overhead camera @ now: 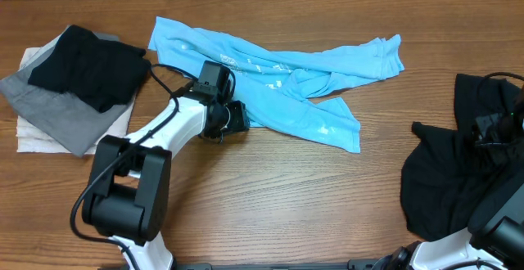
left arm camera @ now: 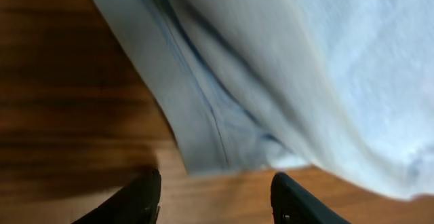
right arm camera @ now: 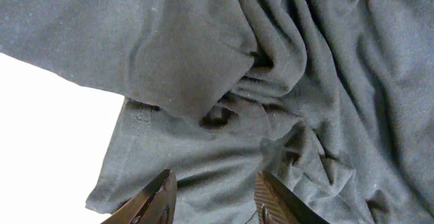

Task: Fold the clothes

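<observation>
Shirt hem near left end effector, jaws apart.

In the left wrist view the blue shirt above the left fingers is smeared with blur, its seams soft, and it runs off the top and right edges. The fingers show only their tips (the bottom edge cuts off the rest). Beyond the right fingers, also clipped, the black garment overruns the frame. The white patch to their left is blown out and unreadable.
</observation>
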`<state>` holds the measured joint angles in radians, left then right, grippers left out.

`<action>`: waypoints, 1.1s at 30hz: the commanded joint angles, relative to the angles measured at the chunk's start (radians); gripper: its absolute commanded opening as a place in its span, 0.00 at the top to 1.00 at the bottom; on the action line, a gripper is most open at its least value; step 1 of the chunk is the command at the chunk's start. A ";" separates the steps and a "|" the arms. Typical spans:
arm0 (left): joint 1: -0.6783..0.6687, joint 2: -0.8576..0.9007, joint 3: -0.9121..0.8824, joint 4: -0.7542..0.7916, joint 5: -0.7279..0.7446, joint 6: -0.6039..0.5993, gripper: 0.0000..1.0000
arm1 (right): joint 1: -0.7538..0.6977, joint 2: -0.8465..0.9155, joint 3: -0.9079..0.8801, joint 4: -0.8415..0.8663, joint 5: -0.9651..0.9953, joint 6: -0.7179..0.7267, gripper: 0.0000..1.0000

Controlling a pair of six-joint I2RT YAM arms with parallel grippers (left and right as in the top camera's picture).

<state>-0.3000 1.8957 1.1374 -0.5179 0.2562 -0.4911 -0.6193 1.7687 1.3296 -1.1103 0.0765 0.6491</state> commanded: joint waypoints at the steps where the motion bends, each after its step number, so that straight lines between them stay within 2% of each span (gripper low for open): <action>1: -0.004 0.064 -0.008 0.031 -0.015 -0.014 0.45 | 0.003 -0.018 0.020 0.005 -0.005 -0.011 0.59; 2: -0.004 0.073 -0.008 0.037 -0.011 -0.014 0.46 | 0.003 -0.018 0.020 0.005 -0.005 -0.011 0.59; 3: -0.004 0.084 -0.008 0.044 -0.005 -0.014 0.51 | 0.003 -0.018 0.020 0.005 -0.005 -0.011 0.59; 4: -0.004 0.095 -0.008 0.047 0.006 -0.014 0.64 | 0.003 -0.018 0.020 0.004 -0.005 -0.011 0.59; 5: -0.004 0.099 -0.008 0.042 0.018 -0.014 0.88 | 0.003 -0.018 0.020 0.004 -0.005 -0.011 0.59; 6: -0.004 0.100 -0.008 0.031 0.033 -0.014 0.96 | 0.003 -0.018 0.020 0.003 -0.005 -0.017 0.59; 9: 0.000 0.089 -0.007 -0.036 0.052 -0.003 0.96 | 0.003 -0.018 0.020 0.007 -0.045 -0.050 0.59; 11: 0.015 0.064 -0.006 -0.132 0.051 0.003 0.96 | 0.008 -0.018 0.020 0.039 -0.184 -0.191 0.59; 12: 0.044 0.027 -0.006 -0.233 0.051 0.051 0.96 | 0.023 -0.018 0.023 0.051 -0.265 -0.270 0.59; 15: 0.118 -0.046 0.006 -0.398 0.042 0.146 0.96 | 0.066 -0.018 0.026 0.048 -0.264 -0.310 0.59; 18: 0.228 -0.124 0.037 -0.538 -0.052 0.200 0.96 | 0.121 -0.018 0.026 0.060 -0.248 -0.319 0.57; 19: 0.306 -0.172 0.065 -0.581 -0.147 0.200 0.96 | 0.163 -0.018 0.026 0.072 -0.250 -0.345 0.56; 21: 0.415 -0.225 0.113 -0.543 -0.193 0.216 0.96 | 0.233 -0.018 0.026 0.093 -0.250 -0.374 0.55; 25: 0.508 -0.242 0.174 -0.420 -0.169 0.241 0.96 | 0.336 -0.017 0.026 0.129 -0.249 -0.396 0.51; 26: 0.512 -0.241 0.175 -0.402 -0.169 0.241 0.94 | 0.353 -0.017 0.025 0.135 -0.249 -0.398 0.50; 27: 0.513 -0.241 0.175 -0.394 -0.168 0.241 0.77 | 0.369 -0.017 0.024 0.142 -0.250 -0.400 0.49; 28: 0.513 -0.240 0.174 -0.395 -0.165 0.241 0.38 | 0.385 -0.017 0.024 0.146 -0.250 -0.401 0.49; 29: 0.509 -0.238 0.174 -0.406 -0.155 0.241 0.10 | 0.398 -0.017 0.025 0.149 -0.250 -0.413 0.48; 30: 0.503 -0.236 0.174 -0.428 -0.145 0.241 0.00 | 0.411 -0.017 0.025 0.151 -0.246 -0.419 0.48; 33: 0.485 -0.233 0.167 -0.526 -0.098 0.236 0.00 | 0.435 -0.017 0.024 0.151 -0.219 -0.418 0.45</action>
<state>0.2089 1.6646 1.3045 -0.9771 0.1120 -0.2768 -0.2050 1.7687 1.3300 -0.9623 -0.1677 0.2523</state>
